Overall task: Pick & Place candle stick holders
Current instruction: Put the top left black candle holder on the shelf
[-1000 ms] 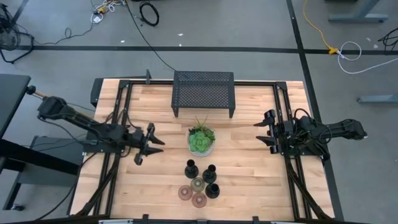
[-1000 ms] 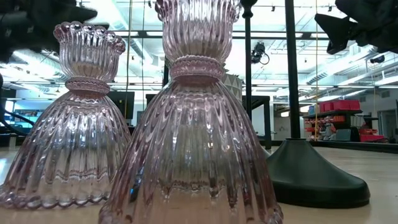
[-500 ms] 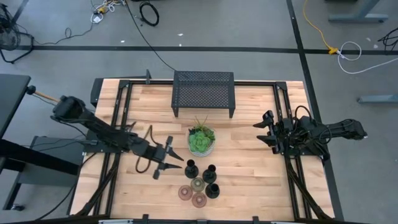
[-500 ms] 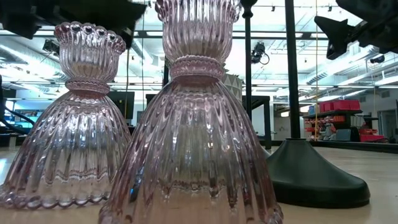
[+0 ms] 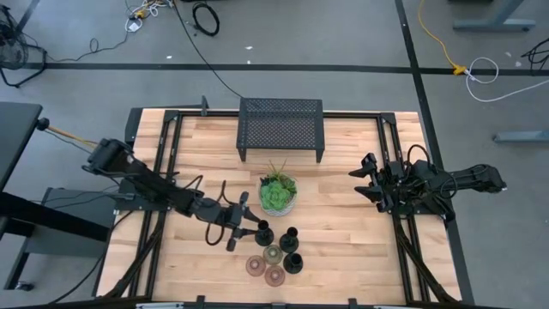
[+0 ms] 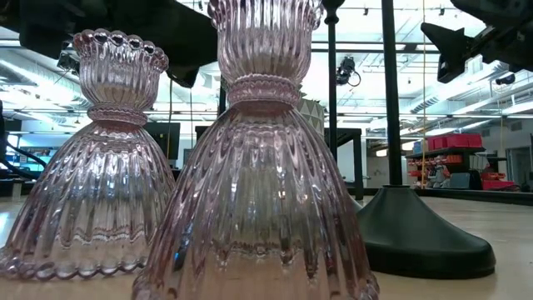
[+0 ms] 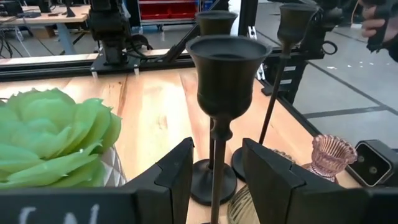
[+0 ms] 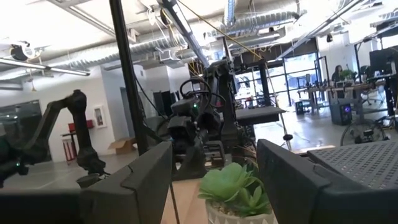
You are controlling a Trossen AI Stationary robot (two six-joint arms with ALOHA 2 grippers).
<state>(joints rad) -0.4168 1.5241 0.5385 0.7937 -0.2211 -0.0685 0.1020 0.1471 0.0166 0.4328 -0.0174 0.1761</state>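
Six candle stick holders (image 5: 274, 249) stand clustered at the near middle of the wooden tabletop (image 5: 343, 240): three black candlesticks with flared round bases, thin stems and cup-shaped tops, and three small ribbed glass pieces, pinkish and greenish, bell-shaped with scalloped rims. Just behind the cluster sits a green leafy plant (image 5: 278, 192) in a pale bowl, and farther back a black mesh metal rack (image 5: 280, 127) stands on thin legs. The left tool (image 5: 244, 230) reaches in from the left and sits at the nearest black candlestick (image 7: 219, 118), which shows in the left wrist view with its stem between the two dark fingers (image 7: 177, 180); the fingers are spread apart with a gap on each side of the stem, gripping nothing. The plant lies close beside this approach, and two more black candlesticks stand just beyond the first, with a pink glass piece (image 7: 331, 155) off to one side. The right tool (image 5: 367, 182) waits at the tabletop's right edge, well apart from the cluster, its fingers wide apart and empty. Black rails run along both sides of the tabletop.
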